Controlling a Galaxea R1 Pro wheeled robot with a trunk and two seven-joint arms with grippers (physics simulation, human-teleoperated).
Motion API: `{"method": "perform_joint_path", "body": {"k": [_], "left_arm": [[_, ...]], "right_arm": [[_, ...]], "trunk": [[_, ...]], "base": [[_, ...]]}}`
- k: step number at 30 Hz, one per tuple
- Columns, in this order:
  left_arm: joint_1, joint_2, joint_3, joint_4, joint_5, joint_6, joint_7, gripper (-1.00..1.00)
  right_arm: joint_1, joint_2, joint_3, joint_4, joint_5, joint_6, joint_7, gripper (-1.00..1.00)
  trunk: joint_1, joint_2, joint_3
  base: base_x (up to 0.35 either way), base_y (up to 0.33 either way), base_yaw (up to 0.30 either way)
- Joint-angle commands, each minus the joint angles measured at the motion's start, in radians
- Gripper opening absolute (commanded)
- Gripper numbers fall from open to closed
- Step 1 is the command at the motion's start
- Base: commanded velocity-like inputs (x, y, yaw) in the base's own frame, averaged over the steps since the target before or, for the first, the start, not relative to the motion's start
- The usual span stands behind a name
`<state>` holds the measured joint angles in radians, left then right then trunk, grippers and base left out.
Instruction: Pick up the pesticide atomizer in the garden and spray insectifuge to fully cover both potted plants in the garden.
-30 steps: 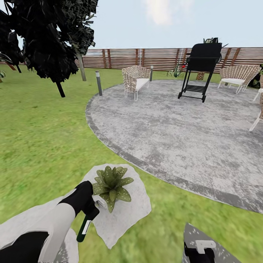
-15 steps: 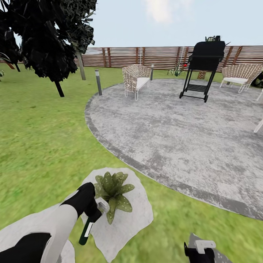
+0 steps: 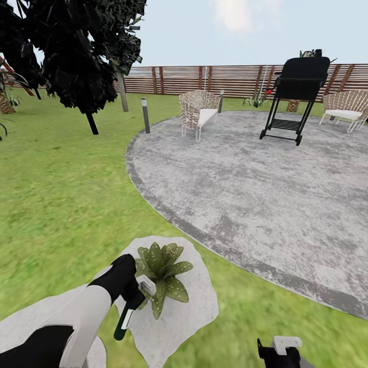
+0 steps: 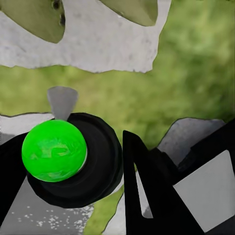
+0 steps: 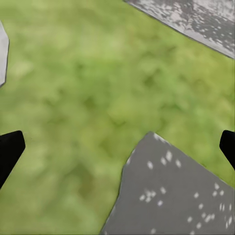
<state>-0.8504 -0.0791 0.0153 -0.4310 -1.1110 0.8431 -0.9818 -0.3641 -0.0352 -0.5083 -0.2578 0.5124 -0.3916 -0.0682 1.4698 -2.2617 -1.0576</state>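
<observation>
One potted plant (image 3: 162, 270), a low rosette of speckled olive leaves, stands on a pale stepping stone (image 3: 179, 317) in the lawn just ahead of me. My left gripper (image 3: 132, 298) is shut on the pesticide atomizer (image 3: 123, 321), whose dark-green bottle hangs down and whose pale trigger head (image 3: 147, 286) stops short of the plant's near leaves. In the left wrist view the atomizer (image 4: 73, 156) appears end-on as a dark round body with a bright green end, and leaves (image 4: 36, 19) lie beyond it. My right gripper (image 3: 278, 352) hangs low at the right, open over grass. The second potted plant is out of view.
A round grey paved patch (image 3: 266, 184) spreads ahead to the right, with wicker chairs (image 3: 197, 111), a black grill (image 3: 296, 87) and a bollard lamp (image 3: 145, 115). A dark tree (image 3: 71, 51) stands at the left, a slatted fence (image 3: 225, 79) behind. A grey stepping stone (image 5: 171, 196) lies under the right gripper.
The whole picture has slid to the right, so the camera has turned. My left gripper keeps the atomizer beside the plant; the right gripper holds its place.
</observation>
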Motion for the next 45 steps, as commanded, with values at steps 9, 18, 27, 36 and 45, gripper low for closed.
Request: {"method": "perform_joint_path", "body": {"k": [9,18,27,36,45], "left_arm": [[-0.005,-0.002,0.002,-0.002,-0.005,0.043,-0.008,-1.0],[-0.003,-0.004,0.002,-0.002,-0.004,0.045,-0.008,-1.0],[-0.113,-0.007,-0.039,-0.017,-0.064,0.046,-0.212,-1.0],[-0.168,-0.005,-0.059,-0.017,-0.176,0.045,-0.314,-1.0],[-0.163,-0.005,-0.058,-0.017,-0.188,0.045,-0.314,-1.0]], "right_arm": [[-0.001,-0.003,-0.006,0.002,0.011,-0.004,-0.004,1.0],[-0.001,0.0,-0.006,0.002,0.011,-0.004,-0.004,1.0],[-0.001,0.0,-0.006,0.002,0.011,-0.004,-0.004,1.0],[-0.001,0.0,-0.006,0.002,0.011,-0.004,-0.004,1.0],[-0.001,0.0,-0.006,0.002,0.011,-0.004,-0.004,1.0]], "trunk": [[0.0,0.0,-0.001],[0.0,0.0,-0.001],[0.0,0.0,-0.001],[0.0,0.0,-0.001],[0.0,0.0,-0.001]], "base": [[0.023,0.0,0.003],[0.092,0.0,0.0],[0.0,0.0,0.0],[0.0,0.0,0.0],[0.221,0.0,0.0]]}}
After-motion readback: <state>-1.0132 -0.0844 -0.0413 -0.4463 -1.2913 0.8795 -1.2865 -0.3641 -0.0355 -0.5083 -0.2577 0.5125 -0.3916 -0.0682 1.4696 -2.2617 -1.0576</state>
